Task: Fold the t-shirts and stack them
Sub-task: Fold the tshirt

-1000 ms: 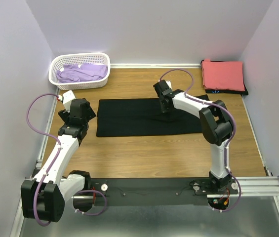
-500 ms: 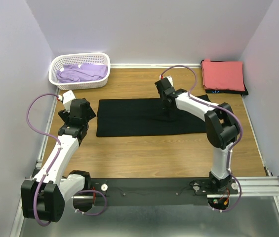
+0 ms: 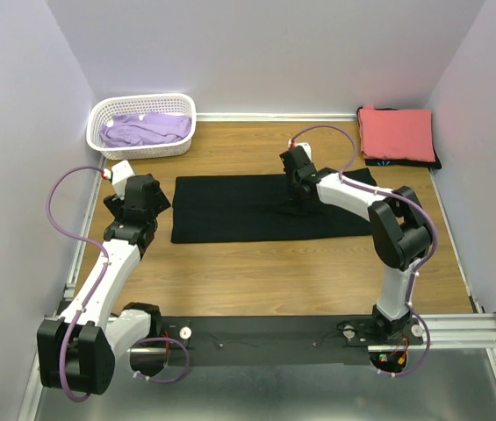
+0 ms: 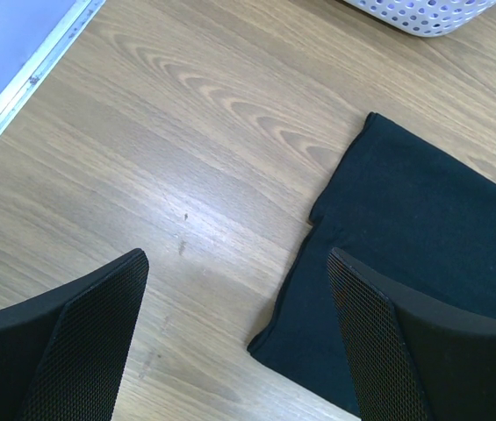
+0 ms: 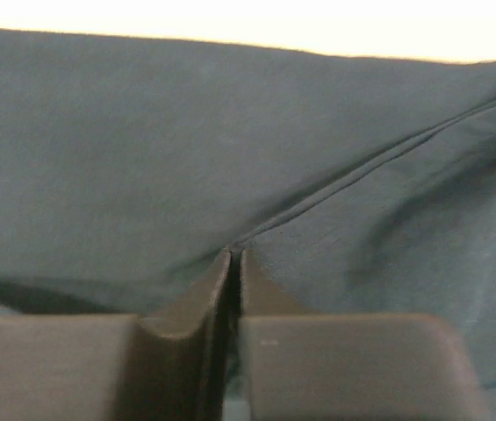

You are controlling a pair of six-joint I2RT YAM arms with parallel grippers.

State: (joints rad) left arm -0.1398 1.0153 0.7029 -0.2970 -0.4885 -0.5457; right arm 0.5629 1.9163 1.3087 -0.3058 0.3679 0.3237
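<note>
The plain black t-shirt point(image 3: 230, 206) lies flat as a long rectangle across the middle of the table. My right gripper point(image 3: 302, 207) is down on its right half, jaws shut with a pinch of black cloth point(image 5: 142, 132) at the tips point(image 5: 233, 254); a crease runs off from them. My left gripper point(image 3: 147, 210) is open and empty, above bare wood just left of the shirt's near left corner point(image 4: 423, 228); its fingers point(image 4: 89, 333) frame that corner. The coral-red t-shirt point(image 3: 395, 132) lies folded on a dark one with a teal mark point(image 3: 379, 161) at back right. The lavender t-shirt point(image 3: 147, 129) lies in the basket.
The white lattice basket point(image 3: 107, 140) stands at the back left; its rim also shows in the left wrist view point(image 4: 432, 13). Walls close the table on three sides. A metal rail point(image 3: 458, 329) runs along the near edge.
My right arm's elbow and forearm have swung to the right while its gripper stayed low on the black t-shirt. The left arm has not moved.
</note>
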